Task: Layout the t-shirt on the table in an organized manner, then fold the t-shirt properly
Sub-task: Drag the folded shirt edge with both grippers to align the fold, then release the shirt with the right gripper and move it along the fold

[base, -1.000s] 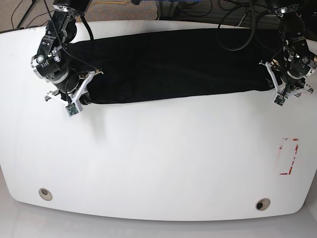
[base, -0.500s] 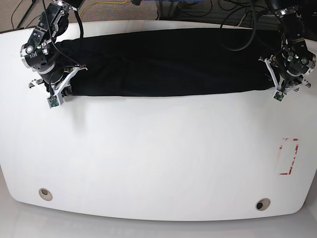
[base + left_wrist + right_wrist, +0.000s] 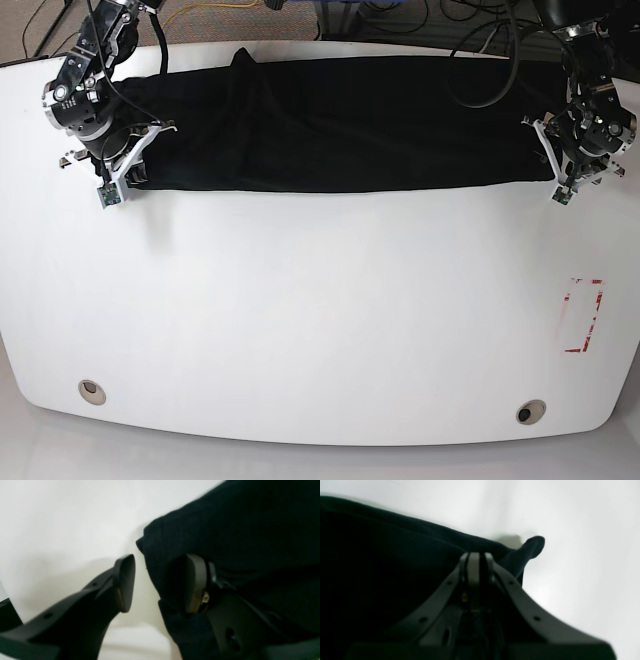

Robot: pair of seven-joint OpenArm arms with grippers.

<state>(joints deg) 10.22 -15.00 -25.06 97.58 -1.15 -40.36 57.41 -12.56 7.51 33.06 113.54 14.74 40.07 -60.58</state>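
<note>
My right gripper (image 3: 475, 562) is clamped tight on the edge of the black t-shirt (image 3: 340, 125), pads pressed together with cloth bunched around them and a little corner poking out beside it. My left gripper (image 3: 160, 582) stands parted at the shirt's other end, one finger (image 3: 196, 585) against the fabric, the other (image 3: 125, 580) over bare table (image 3: 320, 310), nothing pinched. Shirt lies stretched in a long band along the table's far edge between both arms.
</note>
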